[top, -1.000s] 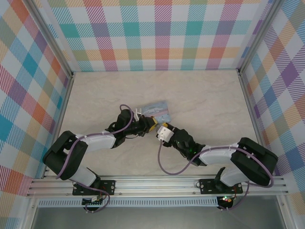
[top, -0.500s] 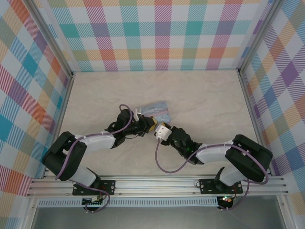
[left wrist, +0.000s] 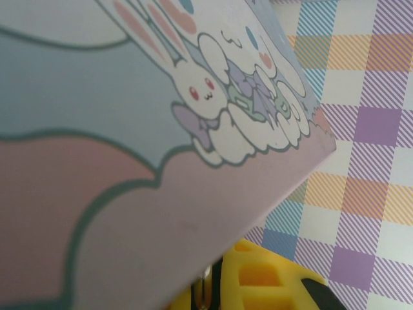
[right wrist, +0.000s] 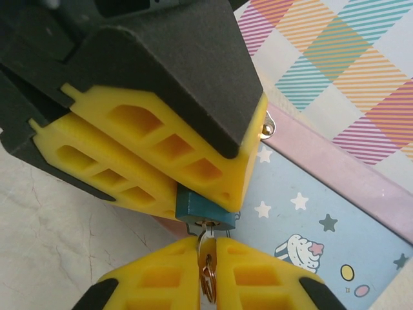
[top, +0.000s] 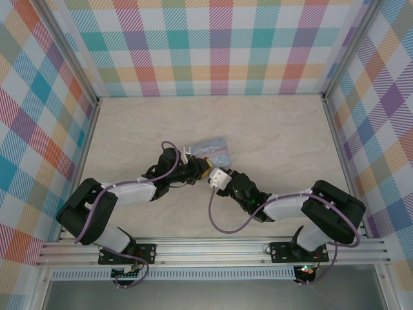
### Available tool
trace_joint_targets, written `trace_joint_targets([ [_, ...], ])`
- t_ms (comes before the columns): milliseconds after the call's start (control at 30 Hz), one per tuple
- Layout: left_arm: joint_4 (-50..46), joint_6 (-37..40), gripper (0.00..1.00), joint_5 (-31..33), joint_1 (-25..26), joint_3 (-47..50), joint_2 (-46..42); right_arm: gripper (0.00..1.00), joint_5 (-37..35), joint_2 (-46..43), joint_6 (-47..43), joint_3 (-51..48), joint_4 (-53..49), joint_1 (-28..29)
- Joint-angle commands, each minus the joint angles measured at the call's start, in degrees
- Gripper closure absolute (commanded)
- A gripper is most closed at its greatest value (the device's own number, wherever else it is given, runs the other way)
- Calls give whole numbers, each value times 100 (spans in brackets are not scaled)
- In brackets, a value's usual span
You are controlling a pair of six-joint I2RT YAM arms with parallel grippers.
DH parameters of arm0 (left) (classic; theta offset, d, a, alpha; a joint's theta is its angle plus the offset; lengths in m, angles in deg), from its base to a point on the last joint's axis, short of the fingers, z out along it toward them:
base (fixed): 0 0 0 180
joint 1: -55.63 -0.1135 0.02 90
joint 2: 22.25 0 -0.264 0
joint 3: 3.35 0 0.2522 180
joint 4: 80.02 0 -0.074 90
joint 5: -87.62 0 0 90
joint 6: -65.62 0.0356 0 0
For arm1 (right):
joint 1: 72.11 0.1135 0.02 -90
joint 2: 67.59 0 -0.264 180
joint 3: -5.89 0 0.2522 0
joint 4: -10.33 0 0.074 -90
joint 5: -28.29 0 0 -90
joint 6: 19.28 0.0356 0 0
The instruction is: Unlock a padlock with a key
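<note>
In the right wrist view the small teal padlock (right wrist: 202,210) sits pinched at the tips of my left gripper (right wrist: 187,190), whose yellow fingers (right wrist: 161,145) come in from the upper left. The thin silvery key (right wrist: 205,234) points up into the brass keyhole on the padlock's underside. My right gripper (right wrist: 206,250) is shut on the key, and its ring (right wrist: 208,279) hangs between the pads. From above, both grippers (top: 201,170) (top: 215,177) meet just in front of the tin. In the left wrist view a yellow finger (left wrist: 277,278) shows below the tin.
The pale blue and pink cartoon tin (top: 213,150) (left wrist: 129,161) (right wrist: 322,219) is tilted up right behind the two grippers, very close to the left wrist camera. Plaid walls enclose the marble tabletop (top: 271,135) on three sides.
The right gripper has edged a little to the left and away, closing on the left gripper and the padlock. The left arm and the tin have stayed still.
</note>
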Motion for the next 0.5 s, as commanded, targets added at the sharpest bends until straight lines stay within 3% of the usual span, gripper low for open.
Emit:
trace_joint_targets([
  [0, 197, -113, 100, -107, -16, -107, -159, 92, -63, -58, 250, 141, 179, 33],
  [333, 183, -15, 100, -90, -17, -10, -169, 100, 410, -287, 852, 235, -356, 9],
  [467, 125, 169, 100, -95, -15, -9, -156, 100, 1305, -438, 1603, 345, -922, -144],
])
